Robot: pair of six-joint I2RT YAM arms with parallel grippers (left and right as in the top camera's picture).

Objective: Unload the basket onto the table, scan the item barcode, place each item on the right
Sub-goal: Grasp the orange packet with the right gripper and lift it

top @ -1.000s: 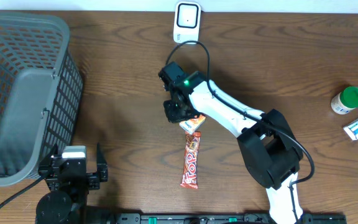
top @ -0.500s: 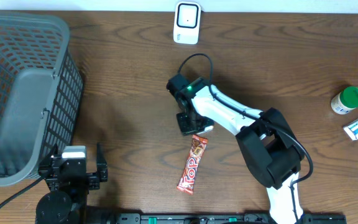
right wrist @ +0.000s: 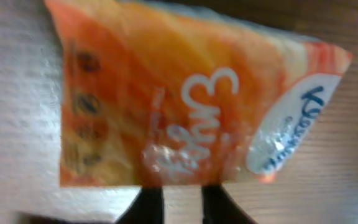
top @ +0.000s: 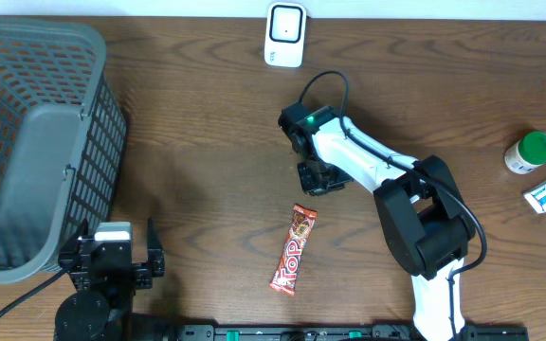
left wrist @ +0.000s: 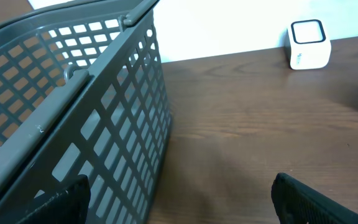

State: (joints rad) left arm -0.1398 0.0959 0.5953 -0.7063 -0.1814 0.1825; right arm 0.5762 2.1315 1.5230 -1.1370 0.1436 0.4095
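The right gripper [right wrist: 182, 198] hangs over the middle of the table [top: 207, 142], its fingertips narrowly parted with bare wood showing between them, so it grips nothing. An orange packet [right wrist: 185, 106] lies flat on the wood just past those tips (too blurred to read its white script). A red candy bar [top: 293, 250] lies loose nearer the front edge, apart from that gripper. The white scanner [top: 284, 34] stands at the far edge. The left gripper [left wrist: 180, 180] rests spread wide and empty beside the grey basket [top: 112, 123].
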